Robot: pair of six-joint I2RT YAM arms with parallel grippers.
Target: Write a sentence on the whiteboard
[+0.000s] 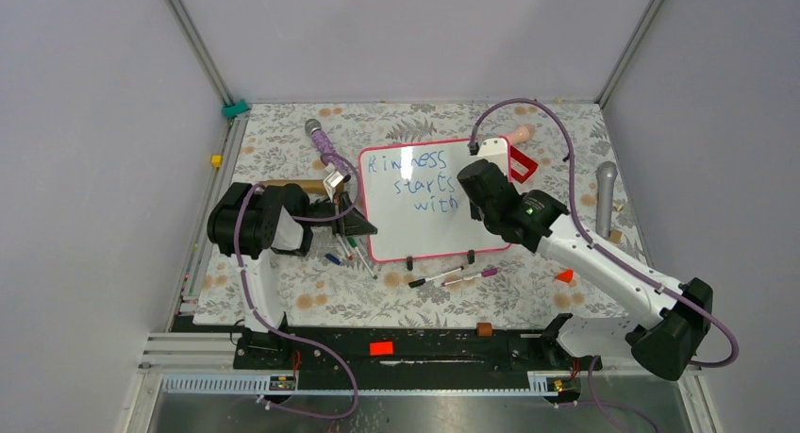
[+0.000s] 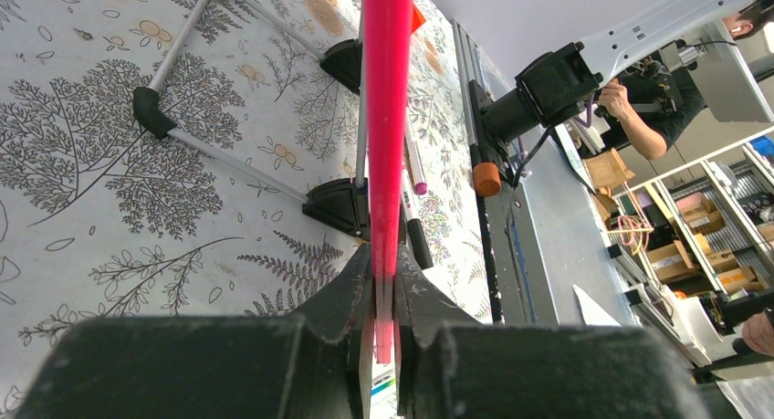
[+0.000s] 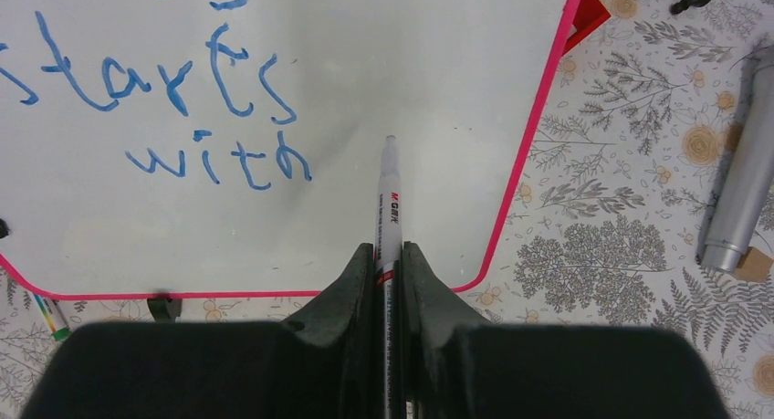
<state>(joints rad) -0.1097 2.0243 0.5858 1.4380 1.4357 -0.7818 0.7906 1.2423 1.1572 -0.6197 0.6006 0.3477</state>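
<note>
At whiteboard (image 1: 408, 233) 9 o'clock edge, left fingers (image 2: 347, 300) clamp its rim; right fingers (image 3: 358, 291) grip marker (image 3: 390, 195), tip 3 o'clock of "with".

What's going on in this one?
The left gripper is clamped on the pink-red rim of the large glossy white whiteboard, apparently steadying it. The right gripper holds a slim white marker, its tip pointing at the bare patch right of the blue handwriting, which reads "Kindness starts with".

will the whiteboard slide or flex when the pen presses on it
Probably stiff: the whiteboard looks like a flat rigid panel. Its glossy face may let the marker skid. It seems light, so likely to slide unless the left gripper, clamped on its edge, steadies it.
</note>
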